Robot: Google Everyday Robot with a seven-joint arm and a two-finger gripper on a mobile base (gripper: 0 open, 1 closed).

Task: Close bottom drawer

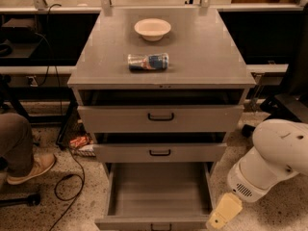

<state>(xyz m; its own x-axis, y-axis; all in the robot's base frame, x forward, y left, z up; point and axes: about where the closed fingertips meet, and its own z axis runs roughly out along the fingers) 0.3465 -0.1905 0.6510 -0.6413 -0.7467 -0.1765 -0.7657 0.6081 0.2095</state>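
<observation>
The bottom drawer (159, 192) of the grey cabinet is pulled far out, and its deep grey tray is empty. Its front panel (153, 222) lies at the picture's lower edge, with the small black handle (161, 227) just showing. My white arm (269, 160) reaches in from the right. My gripper (223, 211), a cream-coloured end piece, hangs low beside the right front corner of the bottom drawer, just outside it and close to the front panel.
The top drawer (160, 118) and middle drawer (160, 152) stand slightly out. A white bowl (152, 29) and a can lying on its side (147, 61) sit on the cabinet top. A person's leg and shoe (26, 165), cables (67, 182) and a red packet (79, 141) are on the floor at left.
</observation>
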